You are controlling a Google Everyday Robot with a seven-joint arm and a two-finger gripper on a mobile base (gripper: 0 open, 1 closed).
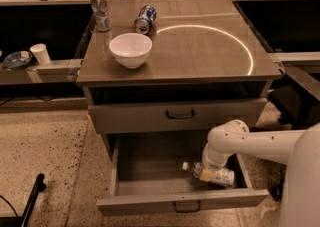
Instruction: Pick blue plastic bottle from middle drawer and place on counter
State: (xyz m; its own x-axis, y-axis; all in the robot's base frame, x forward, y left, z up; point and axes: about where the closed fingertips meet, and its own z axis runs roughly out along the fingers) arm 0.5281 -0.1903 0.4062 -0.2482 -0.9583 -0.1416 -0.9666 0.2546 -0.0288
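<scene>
The middle drawer (pixel 150 163) is pulled open below the counter (pixel 200 56). The blue plastic bottle (pixel 223 177) lies on its side in the drawer's right front part, with its white cap (pixel 186 166) pointing left. My white arm reaches in from the right and bends down into the drawer. My gripper (pixel 206 172) is down at the bottle's middle and covers part of its label. The bottle rests on the drawer floor.
On the counter stand a white bowl (pixel 130 49), a blue-and-white can (pixel 143 19) lying on its side, and a clear glass object (pixel 99 10). The upper handled drawer (pixel 180 115) is closed. A white cup (pixel 40 53) and a dish (pixel 17 59) sit on a ledge to the left.
</scene>
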